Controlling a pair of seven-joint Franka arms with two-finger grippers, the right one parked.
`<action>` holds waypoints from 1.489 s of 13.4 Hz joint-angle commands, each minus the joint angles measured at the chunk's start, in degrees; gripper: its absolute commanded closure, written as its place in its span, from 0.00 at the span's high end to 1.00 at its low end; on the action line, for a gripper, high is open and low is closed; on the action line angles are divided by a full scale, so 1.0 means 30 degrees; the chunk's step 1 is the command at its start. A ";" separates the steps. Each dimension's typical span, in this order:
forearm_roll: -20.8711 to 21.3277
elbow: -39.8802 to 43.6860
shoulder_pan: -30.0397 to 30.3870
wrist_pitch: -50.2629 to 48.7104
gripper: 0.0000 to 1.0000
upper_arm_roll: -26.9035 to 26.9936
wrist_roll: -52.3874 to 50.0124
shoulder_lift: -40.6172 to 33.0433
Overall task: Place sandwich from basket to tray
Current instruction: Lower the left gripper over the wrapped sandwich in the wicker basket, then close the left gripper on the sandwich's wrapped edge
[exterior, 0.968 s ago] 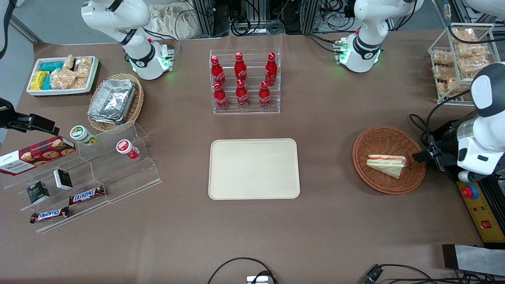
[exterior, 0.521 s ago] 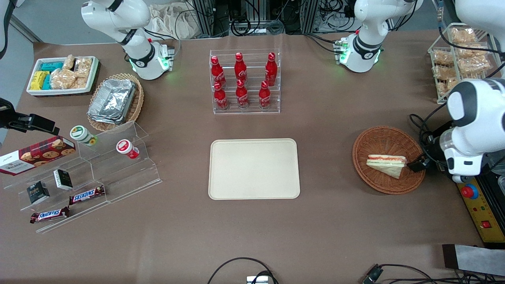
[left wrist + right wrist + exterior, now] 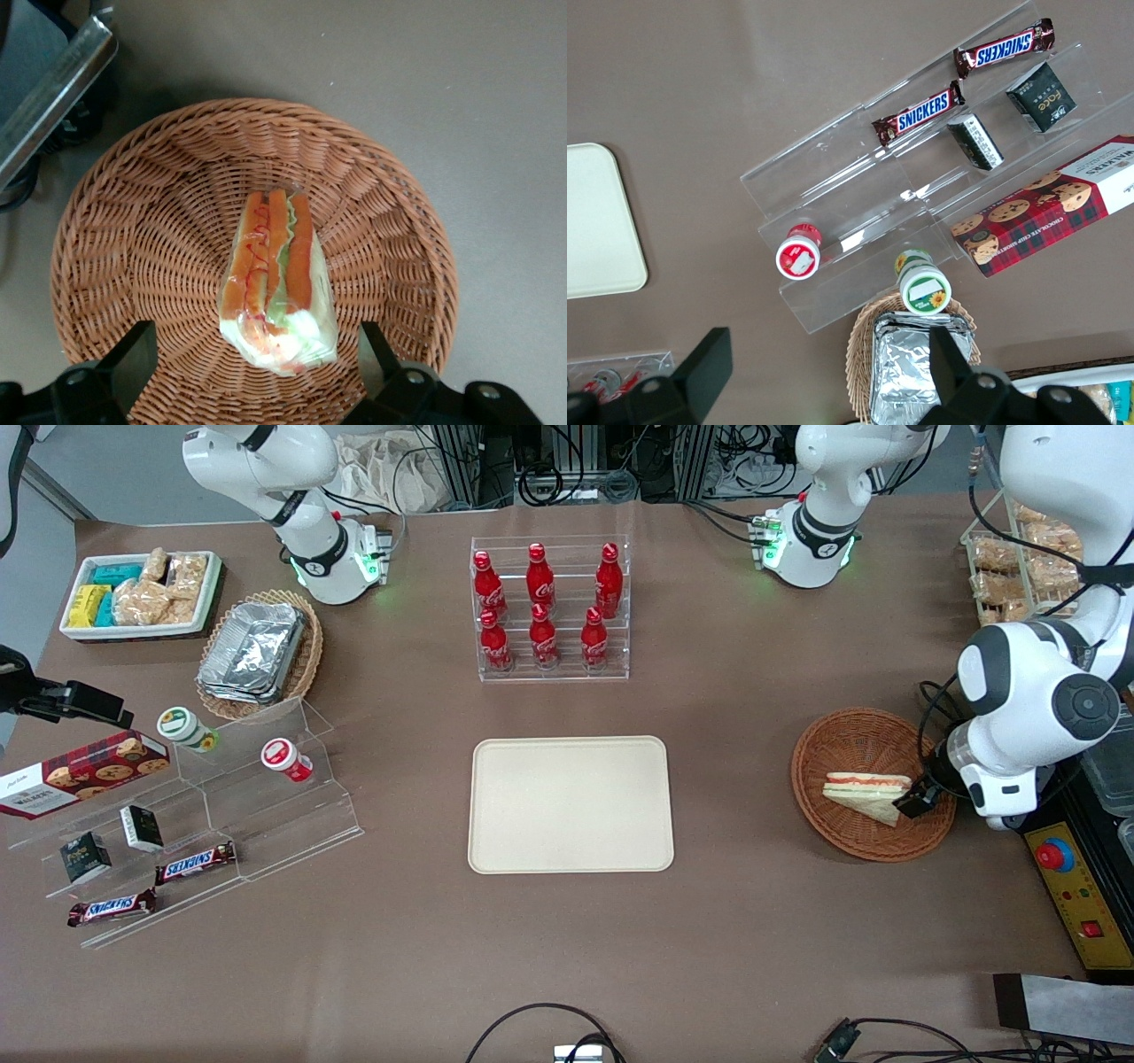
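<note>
Claw (image 3: 257, 381) of your left arm hangs spread wide over the basket (image 3: 873, 784), fingers apart, holding and touching nothing; in the wrist view its two fingers (image 3: 124, 363) flank the sandwich (image 3: 275, 283). Over the last second it has come almost straight down over the basket at the working arm's end of the counter (image 3: 567, 957), so you are closing on the grasp. From the front, the sandwich (image 3: 868, 795) lies in the basket, well apart from the tray (image 3: 570, 804) at its nine o'clock.
</note>
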 commanded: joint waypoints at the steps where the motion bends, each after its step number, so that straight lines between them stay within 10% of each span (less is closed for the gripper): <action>1: 0.0334 0.0087 0.0068 0.0605 1.00 -0.0055 -0.1235 0.0622; 8: 0.0363 0.0030 0.0009 0.1631 1.00 -0.0055 -0.2177 0.1620; 9: 0.0363 0.0058 0.0009 0.1662 0.91 -0.0084 -0.2467 0.1736; 12: 0.0596 -0.0029 -0.0049 0.1692 0.09 -0.0055 -0.2764 0.1650; 13: 0.0743 -0.0030 -0.0079 0.1663 0.00 -0.0084 -0.2763 0.1621; 20: 0.0715 0.4555 -0.0283 -0.4059 0.00 -0.0580 -0.1831 0.1415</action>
